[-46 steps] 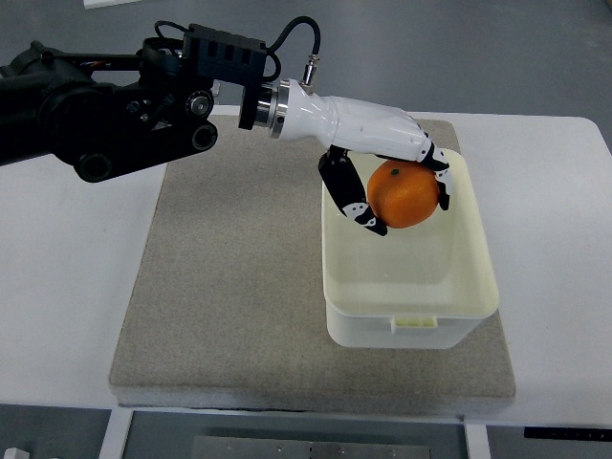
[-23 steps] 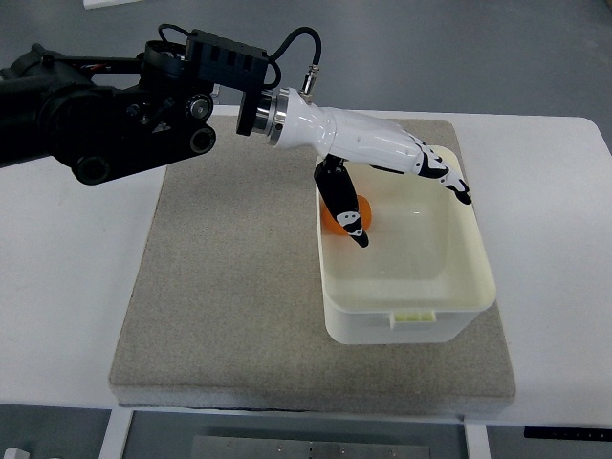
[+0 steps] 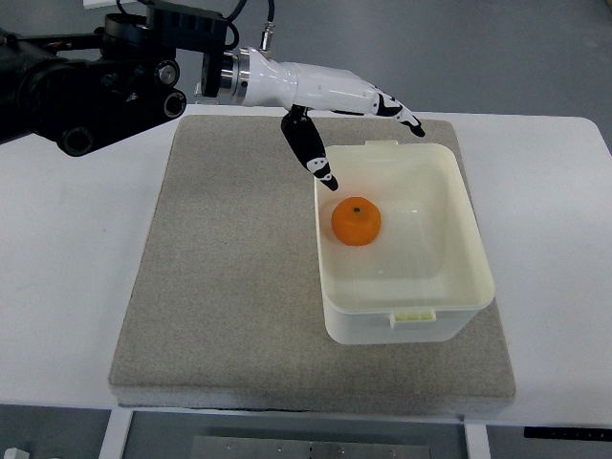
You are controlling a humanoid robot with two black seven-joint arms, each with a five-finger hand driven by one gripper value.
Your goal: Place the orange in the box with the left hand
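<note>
- The left hand [image 3: 330, 105] has been drawn back since half a second ago: it was then reaching over the box, and is now seen above the box's far left corner, over the mat's far edge.
- Its fingers [image 3: 397, 107] are spread wide and nothing is held; the thumb [image 3: 311, 153] points down toward the box's left rim without touching the fruit.
- The orange [image 3: 357, 221], a second ago gripped in the hand and then half hidden behind the thumb, is now fully seen lying free on the floor of the box [image 3: 469, 239], in its left half, stem dimple upward.
- The box, cream-coloured and open-topped, is seen in the same place as before, on the right part of the mat, with a small tab on its near rim.
- The box is carried by a grey felt-like mat [image 3: 229, 287], which is laid on a white counter [image 3: 555, 277].
- The black arm [image 3: 86, 86] is seen entering from the upper left.
- Beyond the counter, grey floor [image 3: 497, 48] is visible.
</note>
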